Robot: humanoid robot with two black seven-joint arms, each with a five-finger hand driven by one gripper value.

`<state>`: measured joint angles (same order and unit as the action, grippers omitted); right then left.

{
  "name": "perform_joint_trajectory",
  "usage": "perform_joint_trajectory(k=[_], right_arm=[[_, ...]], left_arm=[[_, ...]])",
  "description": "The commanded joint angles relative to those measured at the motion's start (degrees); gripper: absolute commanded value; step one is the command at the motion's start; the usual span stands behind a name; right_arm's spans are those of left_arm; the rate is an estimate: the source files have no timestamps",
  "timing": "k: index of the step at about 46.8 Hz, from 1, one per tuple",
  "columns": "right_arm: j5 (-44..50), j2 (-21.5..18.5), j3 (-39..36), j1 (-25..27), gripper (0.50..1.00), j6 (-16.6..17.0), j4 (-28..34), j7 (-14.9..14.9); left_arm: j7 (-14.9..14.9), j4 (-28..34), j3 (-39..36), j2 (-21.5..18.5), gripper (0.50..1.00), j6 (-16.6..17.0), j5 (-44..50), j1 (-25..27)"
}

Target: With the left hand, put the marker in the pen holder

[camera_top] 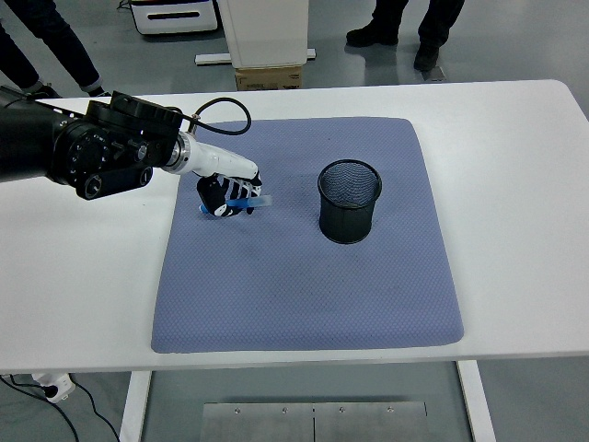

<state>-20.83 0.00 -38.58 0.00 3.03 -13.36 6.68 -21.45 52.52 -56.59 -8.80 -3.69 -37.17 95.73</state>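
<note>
Closest to us we see the smooth white table [525, 276], and its front edge runs along the bottom. Under it sit a gray metal plate [313, 422] and a white plug with a dark cord [55, 391], partly cut off at the corner.

On the table lies a big soft mat [304, 295], blue-gray, with rounded corners and a bumpy, dotted feel. On the mat stands the pen holder [350, 201], a round black cup made of thin wire mesh. It stands straight up and we can see through its sides.

To its left, well apart from it, the left hand [225, 193] comes in on a thick black arm with a white wrist. Its fingers are curled down tight around the marker [256, 200], a thin blue stick. One end pokes out toward the cup and the other on the far side; the middle is held in the fist, low over the mat.

Far back, we see a person's dark shoes [400, 37] and a cardboard box [269, 77] on the gray floor.
</note>
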Motion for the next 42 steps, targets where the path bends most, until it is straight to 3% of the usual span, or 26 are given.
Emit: perform_joint_trajectory(k=[1, 11, 26, 42], right_arm=[[0.0, 0.0, 0.0, 0.0, 1.0, 0.0, 0.0, 0.0], [0.0, 0.0, 0.0, 0.0, 1.0, 0.0, 0.0, 0.0], [0.0, 0.0, 0.0, 0.0, 1.0, 0.0, 0.0, 0.0], [0.0, 0.0, 0.0, 0.0, 1.0, 0.0, 0.0, 0.0]], left_arm=[[0.0, 0.0, 0.0, 0.0, 0.598, 0.1, 0.0, 0.0], [-0.1, 0.0, 0.1, 0.1, 0.654, 0.2, 0.1, 0.0], [0.0, 0.0, 0.0, 0.1, 0.637, 0.1, 0.0, 0.0], [-0.8, 0.7, 0.0, 0.1, 0.675, -0.4, -0.5, 0.5]])
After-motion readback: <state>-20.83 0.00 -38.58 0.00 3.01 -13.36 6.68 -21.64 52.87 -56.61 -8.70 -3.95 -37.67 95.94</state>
